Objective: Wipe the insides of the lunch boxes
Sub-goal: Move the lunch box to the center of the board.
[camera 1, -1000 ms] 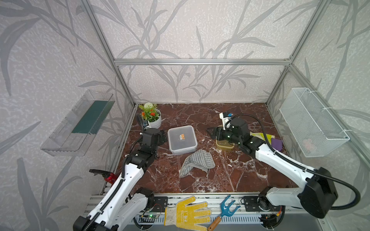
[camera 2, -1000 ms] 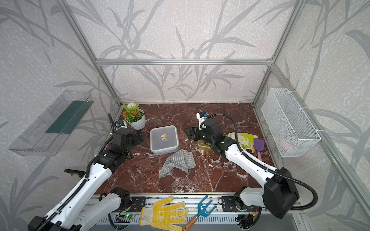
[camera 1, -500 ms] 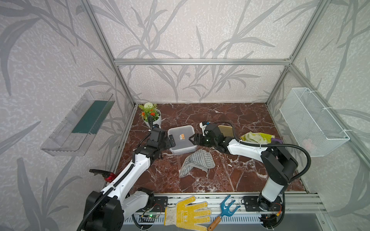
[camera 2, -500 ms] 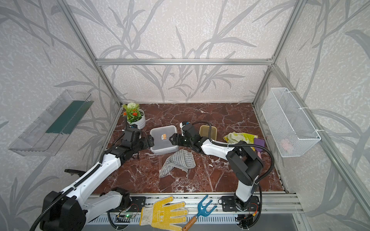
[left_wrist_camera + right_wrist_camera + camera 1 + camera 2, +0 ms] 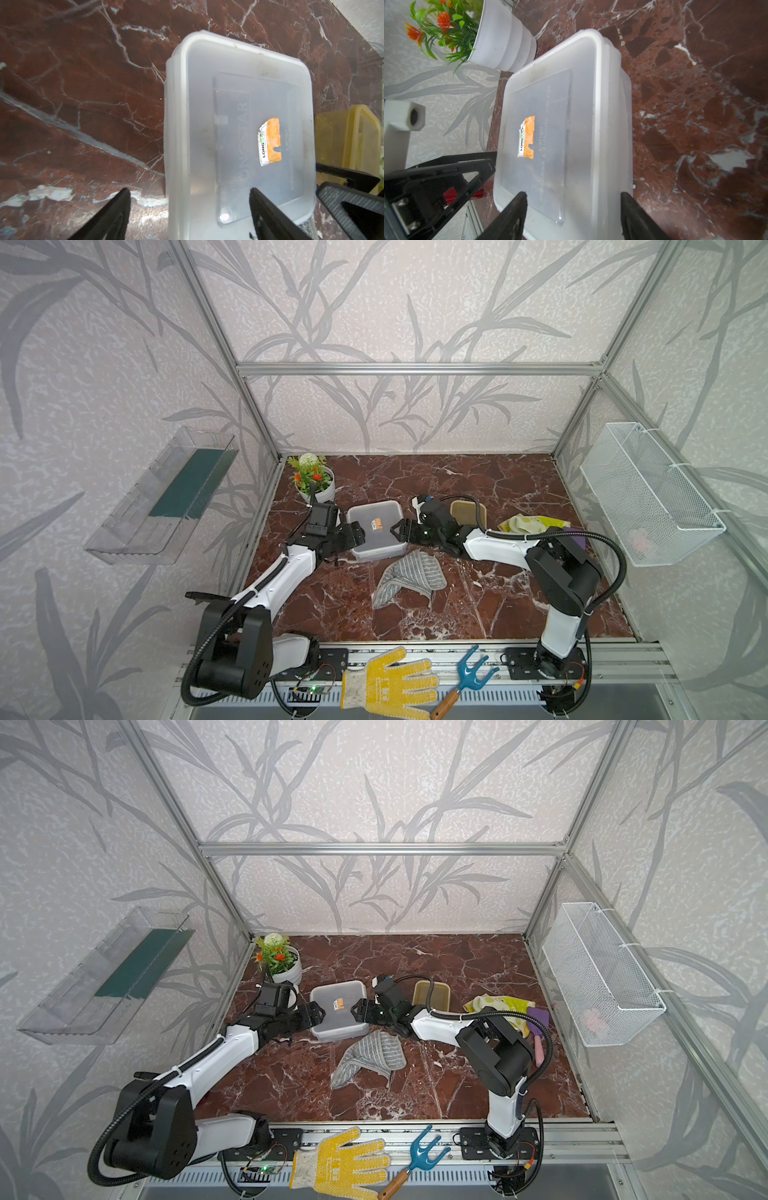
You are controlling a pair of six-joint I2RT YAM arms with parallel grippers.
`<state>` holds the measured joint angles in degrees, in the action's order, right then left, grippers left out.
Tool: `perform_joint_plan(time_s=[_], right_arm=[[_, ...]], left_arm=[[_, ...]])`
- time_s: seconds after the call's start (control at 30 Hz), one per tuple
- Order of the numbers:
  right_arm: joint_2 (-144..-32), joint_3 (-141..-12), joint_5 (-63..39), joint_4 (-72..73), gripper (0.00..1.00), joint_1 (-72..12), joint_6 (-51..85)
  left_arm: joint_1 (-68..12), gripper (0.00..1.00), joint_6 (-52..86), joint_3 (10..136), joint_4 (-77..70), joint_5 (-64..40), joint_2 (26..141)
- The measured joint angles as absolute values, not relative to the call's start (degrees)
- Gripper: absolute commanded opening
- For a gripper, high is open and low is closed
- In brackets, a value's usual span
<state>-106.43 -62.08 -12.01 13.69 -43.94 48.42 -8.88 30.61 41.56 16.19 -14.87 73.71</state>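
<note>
The larger clear greyish lunch box (image 5: 376,531) (image 5: 338,1009) sits lidded on the marble floor, with an orange sticker on its lid (image 5: 270,143) (image 5: 527,139). My left gripper (image 5: 357,533) (image 5: 189,193) is open at its left end, one finger over the lid and the other outside the wall. At the box's right end my right gripper (image 5: 399,531) (image 5: 573,195) is also open, straddling the rim the same way. The smaller amber lunch box (image 5: 467,512) (image 5: 353,141) stands just right of the big one, behind my right wrist.
A grey striped cloth (image 5: 409,576) lies just in front of the big box. A white flower pot (image 5: 316,483) (image 5: 504,45) stands at the back left. A yellow-green cloth (image 5: 528,524) and purple spatula (image 5: 538,1023) lie right. A glove (image 5: 386,682) and rake (image 5: 469,676) lie on the front rail.
My right gripper has left the amber box and swung left to the big box's right end. My left gripper has advanced to its left end. Both boxes stay put.
</note>
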Motion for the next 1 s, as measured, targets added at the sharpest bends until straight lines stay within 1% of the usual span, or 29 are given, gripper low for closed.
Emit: perform_joint_plan(time_s=[0.17, 0.23, 0.37, 0.5, 0.57, 0.7, 0.8, 0.9, 1.0], right_arm=[[-107.79, -63.53, -11.07, 13.34, 0.69, -43.94, 48.10], [-108.01, -64.03, -10.76, 13.02, 0.68, -43.92, 47.90], [-108.05, -64.23, -10.33, 12.32, 0.65, -43.18, 47.22], [-108.18, -64.27, -10.48, 11.73, 0.59, -42.11, 46.22], [-108.64, -64.95, -10.41, 10.94, 0.58, -41.50, 45.43], [-108.86, -65.73, -9.23, 9.23, 0.59, -40.62, 43.92], [-108.81, -65.91, -8.99, 8.47, 0.61, -39.29, 42.98], [-108.81, -66.50, -9.17, 7.11, 0.63, -37.43, 41.80], [-108.84, -68.45, -8.88, 3.46, 0.63, -36.45, 39.55]], left_arm=[[-7.16, 0.80, 30.48, 41.60, 12.97, -20.40, 76.79], [-7.07, 0.77, 30.48, 41.76, 11.73, -22.57, 78.04], [-6.87, 0.66, 30.50, 42.81, 10.13, -25.30, 80.99], [-6.63, 0.62, 30.59, 43.90, 8.49, -27.35, 82.83], [-6.63, 0.60, 30.72, 44.23, 7.64, -28.21, 83.53], [-6.61, 0.56, 31.94, 45.34, 4.71, -29.85, 86.21], [-6.59, 0.50, 33.76, 45.76, 1.06, -31.88, 88.64], [-6.76, 0.49, 35.16, 45.87, -2.46, -34.35, 90.43], [-7.14, 0.51, 36.12, 45.87, -4.27, -36.10, 90.72]])
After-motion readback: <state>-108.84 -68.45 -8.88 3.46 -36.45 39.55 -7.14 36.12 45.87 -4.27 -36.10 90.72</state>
